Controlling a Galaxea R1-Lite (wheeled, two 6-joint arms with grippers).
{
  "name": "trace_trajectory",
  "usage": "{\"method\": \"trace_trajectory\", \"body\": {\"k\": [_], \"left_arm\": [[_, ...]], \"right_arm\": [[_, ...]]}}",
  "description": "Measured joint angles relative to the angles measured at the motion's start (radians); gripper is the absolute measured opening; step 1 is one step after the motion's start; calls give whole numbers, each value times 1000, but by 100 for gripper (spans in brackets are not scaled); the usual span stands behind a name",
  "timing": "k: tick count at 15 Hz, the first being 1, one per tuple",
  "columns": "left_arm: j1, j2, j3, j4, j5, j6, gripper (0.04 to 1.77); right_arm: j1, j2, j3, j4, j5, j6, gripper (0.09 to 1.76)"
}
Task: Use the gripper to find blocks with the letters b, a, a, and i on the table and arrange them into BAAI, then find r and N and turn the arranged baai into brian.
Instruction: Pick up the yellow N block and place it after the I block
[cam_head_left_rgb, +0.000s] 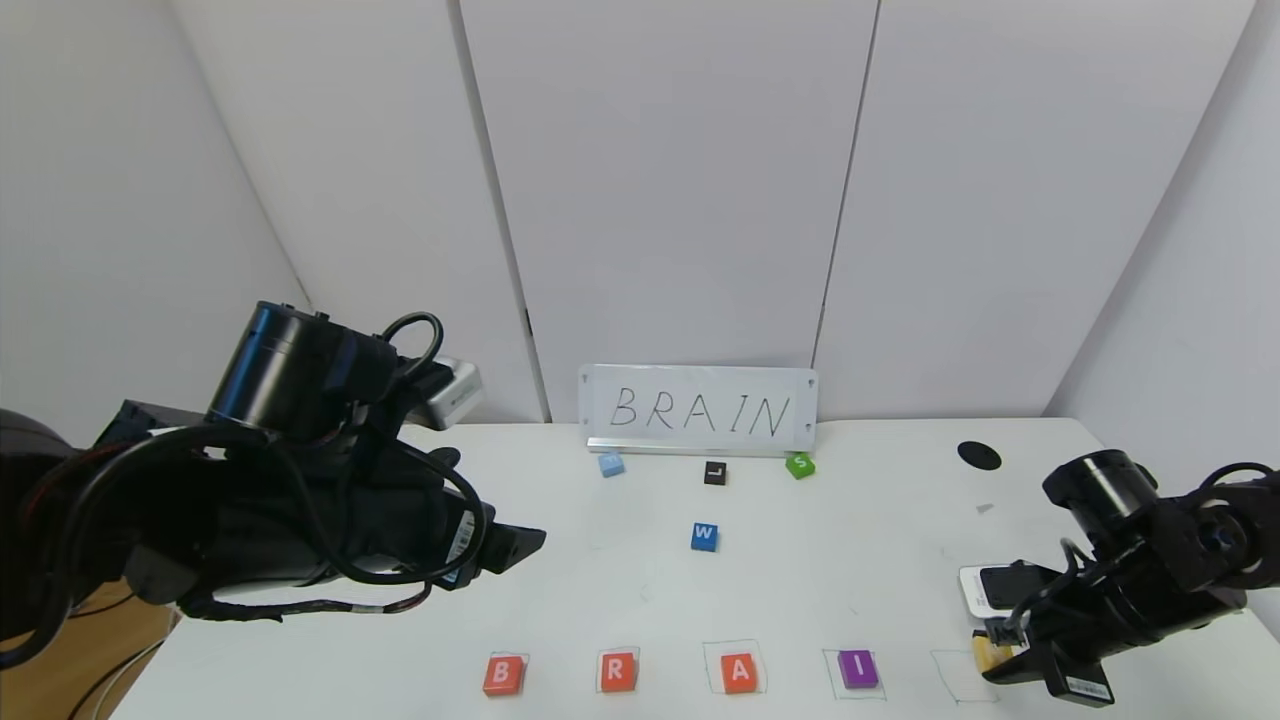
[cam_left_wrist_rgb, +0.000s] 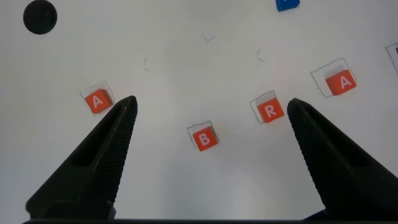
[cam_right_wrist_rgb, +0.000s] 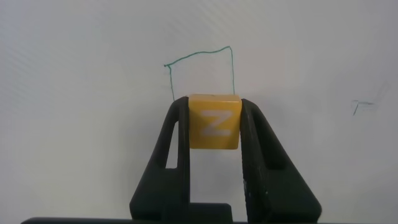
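Your right end effector (cam_right_wrist_rgb: 214, 124) pinches the yellow N block (cam_right_wrist_rgb: 214, 121) just above the empty green square (cam_head_left_rgb: 957, 676), right of the I block (cam_head_left_rgb: 858, 668). Lower it straight and centre it before you release. The left end effector (cam_left_wrist_rgb: 208, 115) hangs spread above the table (cam_head_left_rgb: 850, 560).

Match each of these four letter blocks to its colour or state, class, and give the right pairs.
Blocks:
1. W block
2. I block
3. N block
4. S block

Descriptions:
a. purple
b. green
c. yellow, held in the right gripper
d. blue

Pairs: 1-d, 2-a, 3-c, 4-b
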Motion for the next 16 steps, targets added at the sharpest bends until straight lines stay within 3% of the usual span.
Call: {"method": "trace_trajectory", "body": {"k": [16], "left_arm": [[-36, -13, 34, -3, 7, 29, 172]], "right_arm": [[34, 112, -56, -8, 35, -58, 53]]}}
